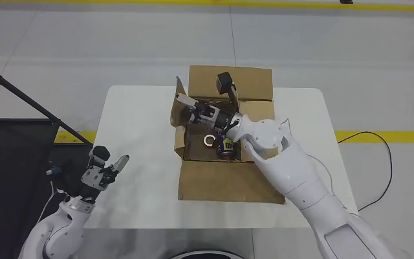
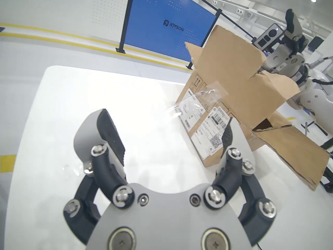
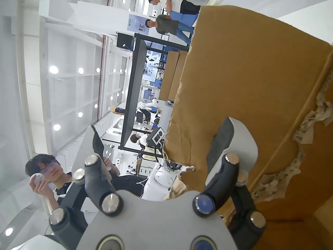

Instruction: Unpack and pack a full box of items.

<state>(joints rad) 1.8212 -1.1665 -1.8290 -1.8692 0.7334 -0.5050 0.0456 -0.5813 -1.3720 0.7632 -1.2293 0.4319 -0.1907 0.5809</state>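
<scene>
An open cardboard box [image 1: 226,139] stands in the middle of the white table [image 1: 139,129]. Inside it lie a white ring [image 1: 209,140] and a dark can [image 1: 226,150]. My right arm leans into the box, and my right gripper [image 1: 186,103] is by the upright side flap [image 1: 176,110]. In the right wrist view that gripper [image 3: 161,141] is open, with the flap's torn edge [image 3: 179,162] between its fingers. My left gripper [image 1: 114,166] is open and holds nothing at the table's near left edge. From the left wrist, the gripper [image 2: 169,128] faces the labelled box [image 2: 229,79].
The box's front flap [image 1: 226,184] folds outward toward me, raised off the table, and the far flap [image 1: 249,83] folds outward. A strip of clear tape [image 2: 208,94] sticks off the box's labelled side. Bare tabletop lies to the left of the box.
</scene>
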